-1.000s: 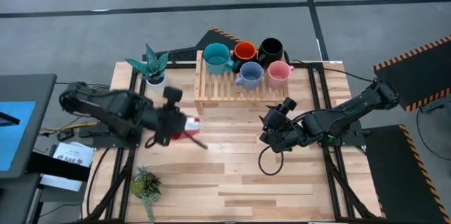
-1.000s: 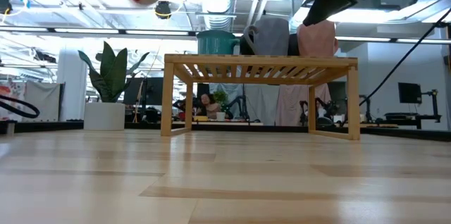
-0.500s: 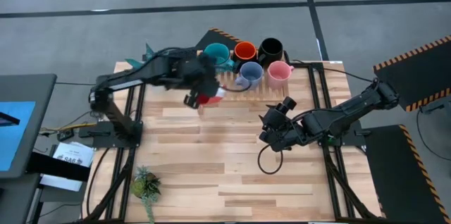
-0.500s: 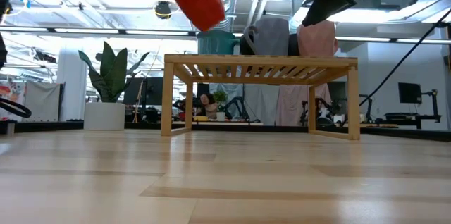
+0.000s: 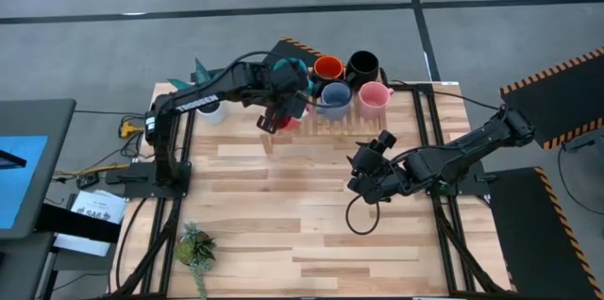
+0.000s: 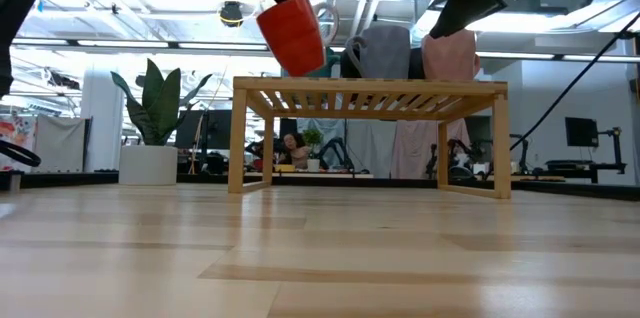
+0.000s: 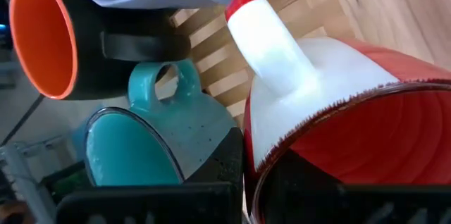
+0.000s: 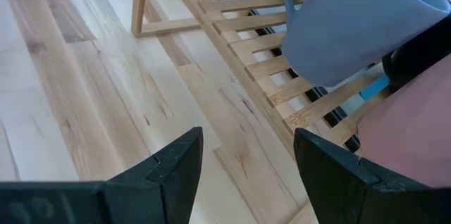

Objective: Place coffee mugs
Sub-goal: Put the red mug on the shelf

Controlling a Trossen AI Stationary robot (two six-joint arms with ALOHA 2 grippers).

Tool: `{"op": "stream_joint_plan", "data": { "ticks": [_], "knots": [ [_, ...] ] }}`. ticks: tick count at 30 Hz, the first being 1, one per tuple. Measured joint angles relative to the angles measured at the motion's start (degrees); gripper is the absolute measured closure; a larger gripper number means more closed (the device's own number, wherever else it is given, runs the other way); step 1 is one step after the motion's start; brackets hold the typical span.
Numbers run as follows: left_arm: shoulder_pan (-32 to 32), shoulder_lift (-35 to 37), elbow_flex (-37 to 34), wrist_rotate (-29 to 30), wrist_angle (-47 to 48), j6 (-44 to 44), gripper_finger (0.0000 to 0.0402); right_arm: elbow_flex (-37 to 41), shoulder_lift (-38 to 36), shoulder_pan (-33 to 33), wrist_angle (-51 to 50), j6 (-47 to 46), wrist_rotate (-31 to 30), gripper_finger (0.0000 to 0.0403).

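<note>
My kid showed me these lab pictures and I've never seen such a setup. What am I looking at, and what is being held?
Two robot arms work at a wooden table. One camera looks straight down, one sits at table height, and one rides on each wrist. The left gripper holds the red mug above the front left end of a slatted wooden rack. On the rack stand the teal mug, orange mug, black mug, pale blue mug and pink mug. The right gripper waits open over the table.

No readable text anywhere except TROSSEN on the left arm. White label (image 5: pixel 92 209) on the equipment left of the table carries dark print, too small to make out. Mugs, rack and right arm show no legible brand or numbers.
</note>
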State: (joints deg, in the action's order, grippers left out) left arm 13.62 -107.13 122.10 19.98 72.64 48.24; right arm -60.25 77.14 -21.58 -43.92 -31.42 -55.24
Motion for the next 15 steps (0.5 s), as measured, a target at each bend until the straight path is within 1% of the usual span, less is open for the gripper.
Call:
{"op": "stream_joint_plan", "data": {
  "ticks": [5, 12, 15],
  "knots": [
    [0.48, -0.05, -0.10, -2.74, 0.01, 0.56, 0.0401, 0.00, 0.00, 0.00, 0.04, -0.02, 0.00, 0.0154],
    [1.38, -1.38, -0.11, -3.70, -0.43, 1.08, 0.0401, 0.00, 0.02, 0.00, 0.23, -0.02, 0.01, 0.0154],
    [1.38, -1.39, -0.13, -3.21, -0.56, 1.09, 0.0399, 0.00, 0.02, 0.00, 0.09, -0.02, 0.00, 0.0154]
  ]
}}
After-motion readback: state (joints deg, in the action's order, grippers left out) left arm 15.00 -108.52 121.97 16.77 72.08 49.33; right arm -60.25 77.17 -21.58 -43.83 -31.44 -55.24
